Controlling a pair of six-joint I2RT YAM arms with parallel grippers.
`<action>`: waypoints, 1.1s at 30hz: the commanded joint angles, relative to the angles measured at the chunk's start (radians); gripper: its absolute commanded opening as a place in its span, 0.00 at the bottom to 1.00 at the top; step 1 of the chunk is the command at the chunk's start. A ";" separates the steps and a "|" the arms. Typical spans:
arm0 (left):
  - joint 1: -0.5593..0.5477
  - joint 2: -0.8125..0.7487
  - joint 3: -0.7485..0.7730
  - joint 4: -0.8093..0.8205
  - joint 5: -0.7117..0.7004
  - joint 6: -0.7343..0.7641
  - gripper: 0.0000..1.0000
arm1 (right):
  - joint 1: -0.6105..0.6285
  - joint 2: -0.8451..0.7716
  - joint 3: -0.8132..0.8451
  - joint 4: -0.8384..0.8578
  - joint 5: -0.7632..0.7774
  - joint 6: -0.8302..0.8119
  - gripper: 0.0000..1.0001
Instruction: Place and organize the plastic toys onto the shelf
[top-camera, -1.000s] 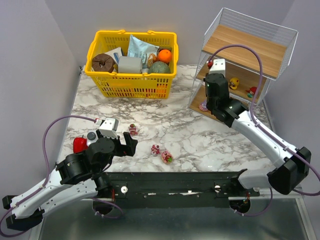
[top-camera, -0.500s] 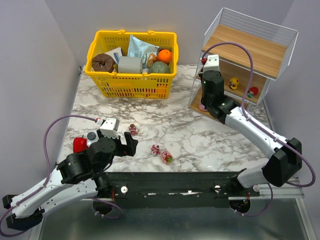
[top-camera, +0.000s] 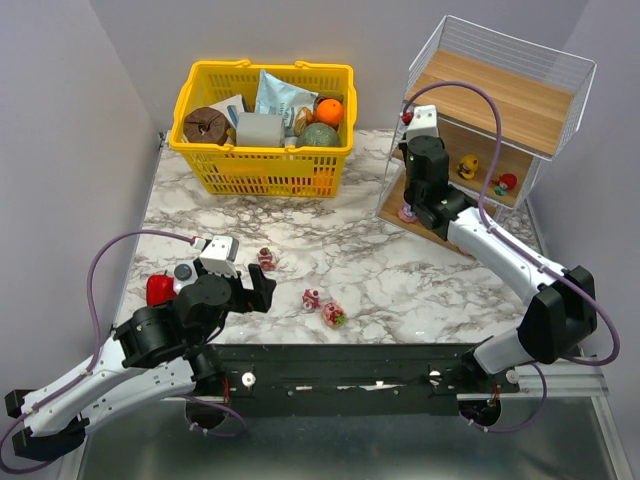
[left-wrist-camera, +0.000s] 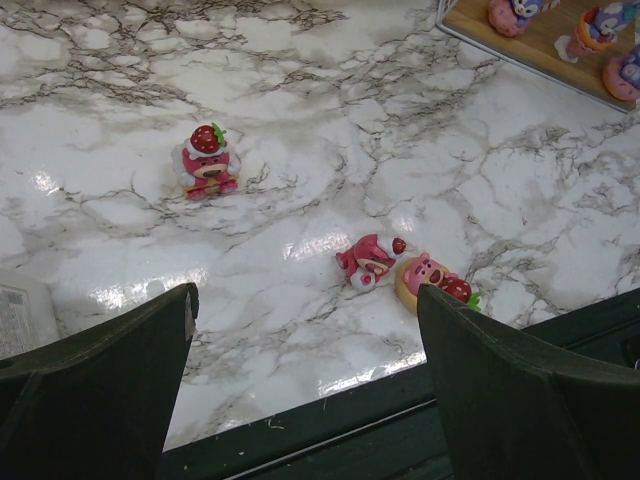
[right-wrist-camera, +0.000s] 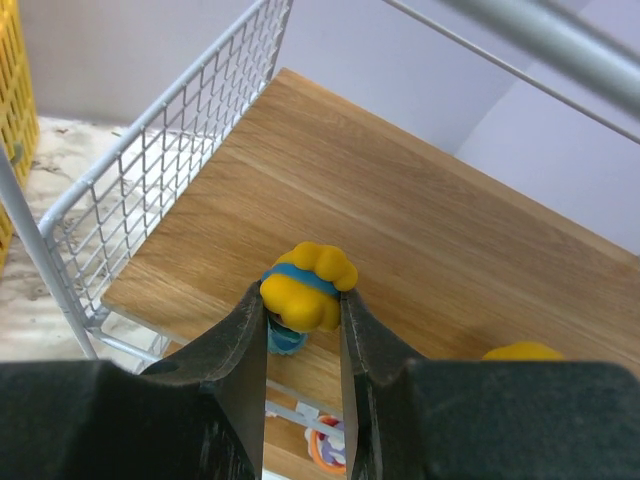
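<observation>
Jaws of my right gripper (right-wrist-camera: 300, 315) clench a small yellow plastic figurine with a blue band (right-wrist-camera: 312, 272) by the white-wire, wooden-board shelf (top-camera: 520, 100) at two o'clock, while my left gripper (left-wrist-camera: 307, 300) hangs open.

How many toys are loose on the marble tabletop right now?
3. One strawberry-topped pink figure stands alone; a pink-and-red one and a pink bear-faced one lie side by side near the front edge. The left arm may hide more.

lab: robot arms (top-camera: 160, 340) bolted to marble table (top-camera: 400, 285)
</observation>
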 joint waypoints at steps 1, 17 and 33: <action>0.002 -0.001 -0.005 -0.003 -0.020 0.002 0.99 | -0.011 0.025 -0.007 0.048 -0.047 -0.019 0.14; 0.002 0.006 -0.005 -0.003 -0.025 0.000 0.99 | -0.030 0.045 -0.027 0.047 -0.051 -0.004 0.24; 0.002 0.010 -0.004 -0.006 -0.028 -0.003 0.99 | -0.030 0.011 0.009 -0.019 -0.063 0.039 0.44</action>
